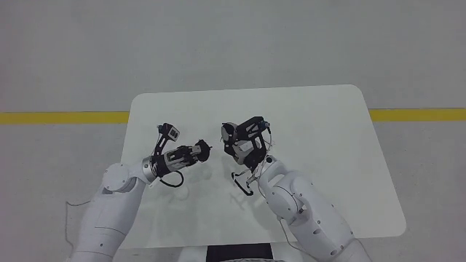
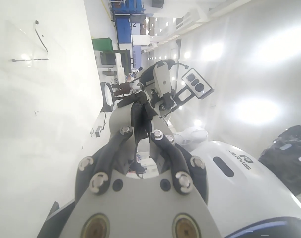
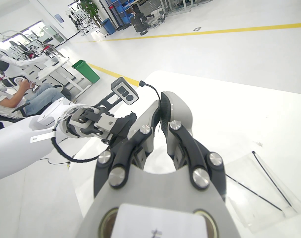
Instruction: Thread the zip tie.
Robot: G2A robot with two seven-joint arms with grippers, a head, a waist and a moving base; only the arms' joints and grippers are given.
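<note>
**Close to the join, with little of it in sight**

From above, over the white table (image 1: 328, 116), the left gripper (image 1: 202, 150) and the right gripper (image 1: 234, 145) face each other, near but apart. We can make out no strap between them from here.

In the left wrist view, the left gripper's pads are pressed together. Whether they pinch anything we cannot tell, since the dark pads hide the seam. Two spare ties (image 2: 41, 41) lie on the table well beyond.

In the right wrist view, the right gripper is clamped on the zip tie (image 3: 154, 90). The strap rises from between the pads and curls over to its head, held up off the table, and a thin sliver shows below the pads. The spares sit in a clear tray (image 3: 259, 206).

We judge the main risk to be the head. It hangs on a springy curl away from the pinch, so a nudge could swing it aside or twist the strap in the pads. The tail end is hidden, so we cannot say where it is.
</note>
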